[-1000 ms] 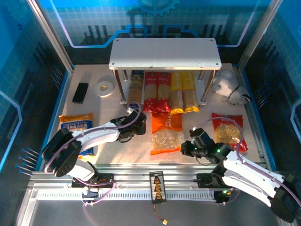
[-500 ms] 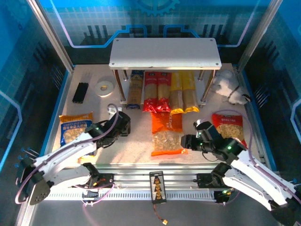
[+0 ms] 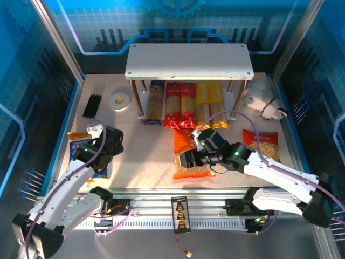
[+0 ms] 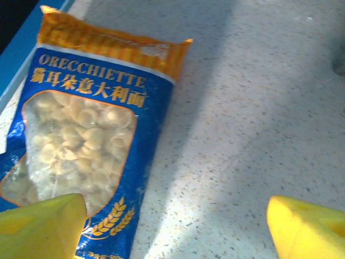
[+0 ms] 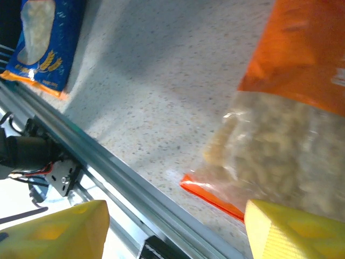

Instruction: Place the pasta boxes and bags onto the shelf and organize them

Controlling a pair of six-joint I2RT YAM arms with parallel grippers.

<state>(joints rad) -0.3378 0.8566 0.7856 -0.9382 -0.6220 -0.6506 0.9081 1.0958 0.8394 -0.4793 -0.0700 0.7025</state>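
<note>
The left gripper (image 4: 172, 226) hangs open, with the blue-orange bag (image 4: 91, 145) beneath one finger and bare table (image 4: 253, 108) beneath the other. The right gripper (image 5: 172, 226) is also open, over the orange bag (image 5: 302, 108) at its corner, with the rail (image 5: 108, 162) just beside.

right claw (image 5: 172, 229) open over orange bag (image 5: 302, 108) corner; blue bag (image 5: 46, 43) upper left.

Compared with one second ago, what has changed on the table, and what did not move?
The left gripper swung left; it is now over the blue-orange bag. The right gripper moved left and is now over the near end of the orange bag. Both stand open, holding nothing. The shelf, the pasta boxes under it, the red bag and the other two bags stayed put.
</note>
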